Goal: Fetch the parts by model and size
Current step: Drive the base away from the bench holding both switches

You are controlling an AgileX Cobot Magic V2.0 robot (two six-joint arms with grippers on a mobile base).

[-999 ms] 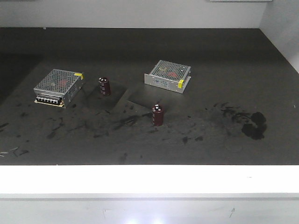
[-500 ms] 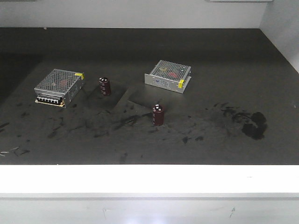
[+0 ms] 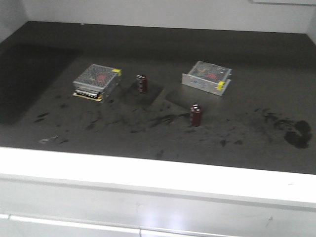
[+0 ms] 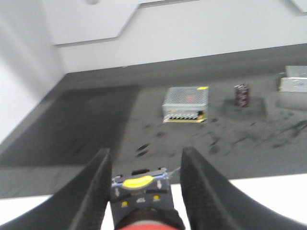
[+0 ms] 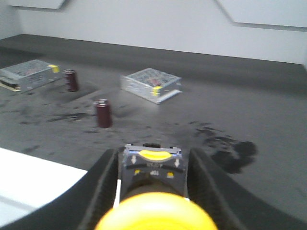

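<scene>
Left wrist-mounted view has the left hand point(image 4: 145, 155) closed round the black body of the red-capped push-button switch point(image 4: 140, 194). The right hand point(image 5: 152, 153) likewise pinches the yellow-capped push-button switch point(image 5: 153, 211). Each switch lies lengthwise along its hand, cap back toward the wrist, blue-grey base pointing forward past the fingertips at the dark scuffed surface point(image 3: 237, 54). Both hang over the white front ledge point(image 3: 148, 173). The body is turning left, carrying both switches away from the silver metal-mesh box point(image 4: 186, 104) and the maroon cylindrical capacitor point(image 5: 102, 113).

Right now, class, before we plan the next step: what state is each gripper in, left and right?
Left gripper: shut on the red-capped push-button switch.
Right gripper: shut on the yellow-capped push-button switch.
</scene>
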